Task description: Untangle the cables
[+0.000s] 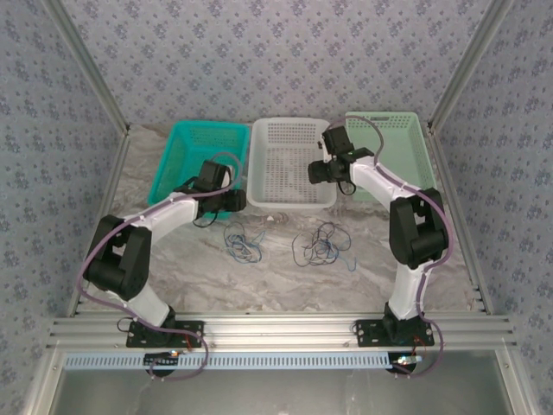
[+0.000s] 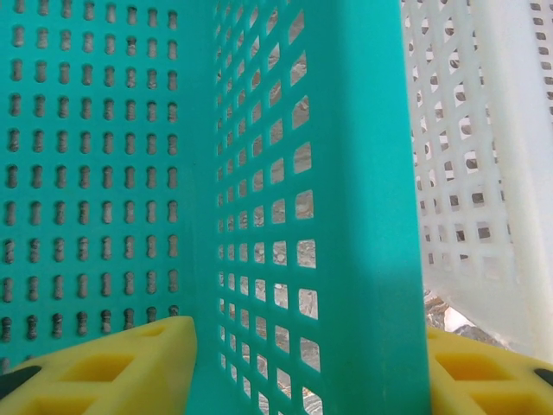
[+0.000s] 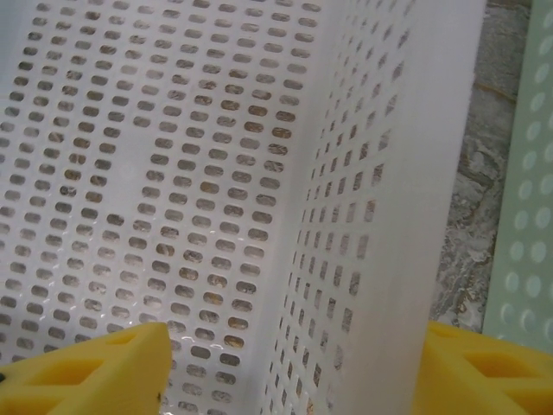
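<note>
The cables lie loose on the marble table. A blue loop (image 1: 243, 244) sits left of centre, and a dark and blue tangle (image 1: 320, 245) sits right of centre. A faint pale strand (image 1: 275, 217) lies by the white basket's front edge. My left gripper (image 1: 235, 201) (image 2: 311, 372) is open, and its yellow fingers (image 2: 130, 363) straddle the teal basket's right wall (image 2: 380, 216). My right gripper (image 1: 318, 171) (image 3: 294, 372) is open astride the white basket's right wall (image 3: 406, 173). Both grippers are behind the cables and hold none.
Three perforated baskets stand in a row at the back: teal (image 1: 186, 138), white (image 1: 289, 130) and pale green (image 1: 406, 130). Patterned walls and metal posts close in the sides. Bare table (image 1: 276, 281) lies between the cables and the arm bases.
</note>
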